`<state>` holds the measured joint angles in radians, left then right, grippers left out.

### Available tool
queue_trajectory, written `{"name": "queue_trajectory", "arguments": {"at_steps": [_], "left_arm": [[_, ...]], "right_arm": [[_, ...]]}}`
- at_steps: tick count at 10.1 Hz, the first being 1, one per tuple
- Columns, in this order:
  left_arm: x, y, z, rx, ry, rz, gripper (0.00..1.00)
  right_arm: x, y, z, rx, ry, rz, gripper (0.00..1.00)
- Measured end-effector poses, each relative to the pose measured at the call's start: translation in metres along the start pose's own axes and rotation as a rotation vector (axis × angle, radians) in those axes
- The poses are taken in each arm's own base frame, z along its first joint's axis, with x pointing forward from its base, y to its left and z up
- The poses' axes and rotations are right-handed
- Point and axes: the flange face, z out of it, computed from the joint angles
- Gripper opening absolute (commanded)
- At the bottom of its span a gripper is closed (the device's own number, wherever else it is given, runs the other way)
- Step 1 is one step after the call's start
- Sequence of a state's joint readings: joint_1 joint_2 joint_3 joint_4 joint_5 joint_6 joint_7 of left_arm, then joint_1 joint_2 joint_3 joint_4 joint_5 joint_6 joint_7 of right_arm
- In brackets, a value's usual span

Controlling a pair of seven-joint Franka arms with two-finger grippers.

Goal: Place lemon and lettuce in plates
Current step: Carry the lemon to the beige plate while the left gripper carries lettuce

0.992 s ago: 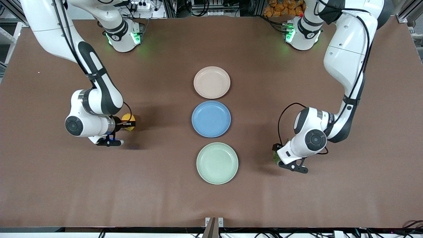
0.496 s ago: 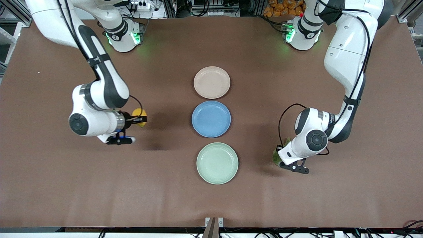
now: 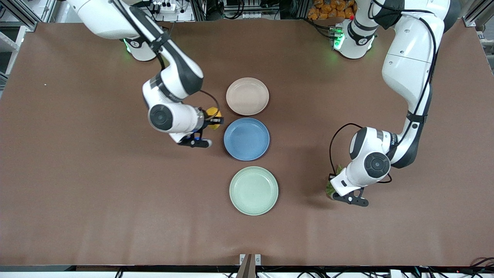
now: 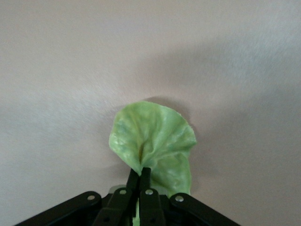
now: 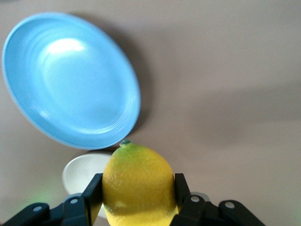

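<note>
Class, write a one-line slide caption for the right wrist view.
Right gripper holds the lemon above the table, near the blue plate.

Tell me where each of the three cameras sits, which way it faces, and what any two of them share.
Front view: high across the table, facing both arms; shows the beige-pink plate, blue plate and green plate.
Left wrist view: on the left arm, looking past the left gripper pinching the lettuce.
Right wrist view: on the right arm, looking past the right gripper clamping the lemon.
Shared: front and right wrist views both show lemon and blue plate.
</note>
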<state>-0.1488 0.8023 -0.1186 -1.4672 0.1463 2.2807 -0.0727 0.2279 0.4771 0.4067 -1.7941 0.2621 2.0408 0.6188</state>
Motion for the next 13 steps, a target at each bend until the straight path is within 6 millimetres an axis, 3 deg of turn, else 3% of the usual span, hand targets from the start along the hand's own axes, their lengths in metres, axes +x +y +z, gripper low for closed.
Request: {"name": "queue_trajectory", "arguments": {"at_steps": [2, 4, 6, 8, 10, 11, 12, 13], "left_arm": [[0.008, 0.008, -0.036, -0.004, 0.053, 0.007, 0.0], [0.013, 0.033, -0.072, -0.045, 0.102, 0.01, 0.0], [0.016, 0.065, -0.089, -0.085, 0.135, 0.003, 0.0], [0.02, 0.093, -0.099, -0.116, 0.204, -0.007, 0.0], [0.021, 0.133, -0.095, -0.152, 0.262, -0.039, 0.0], [0.02, 0.15, -0.089, -0.168, 0.28, -0.043, 0.0], [0.019, 0.164, -0.084, -0.183, 0.304, -0.038, 0.0], [0.02, 0.172, -0.079, -0.199, 0.333, -0.047, 0.0]], "right_arm": [[-0.025, -0.026, 0.023, -0.021, -0.017, 0.034, 0.0], [-0.051, -0.053, 0.061, -0.047, -0.031, 0.06, 0.0], [-0.061, -0.069, 0.088, -0.043, -0.023, 0.087, 0.0], [-0.063, -0.071, 0.109, -0.05, -0.035, 0.096, 0.0], [-0.064, -0.069, 0.117, -0.059, -0.043, 0.097, 0.21], [-0.067, -0.07, 0.12, -0.064, -0.046, 0.099, 0.55], [-0.069, -0.072, 0.123, -0.068, -0.048, 0.105, 0.83], [-0.071, -0.072, 0.126, -0.072, -0.05, 0.129, 1.0]]}}
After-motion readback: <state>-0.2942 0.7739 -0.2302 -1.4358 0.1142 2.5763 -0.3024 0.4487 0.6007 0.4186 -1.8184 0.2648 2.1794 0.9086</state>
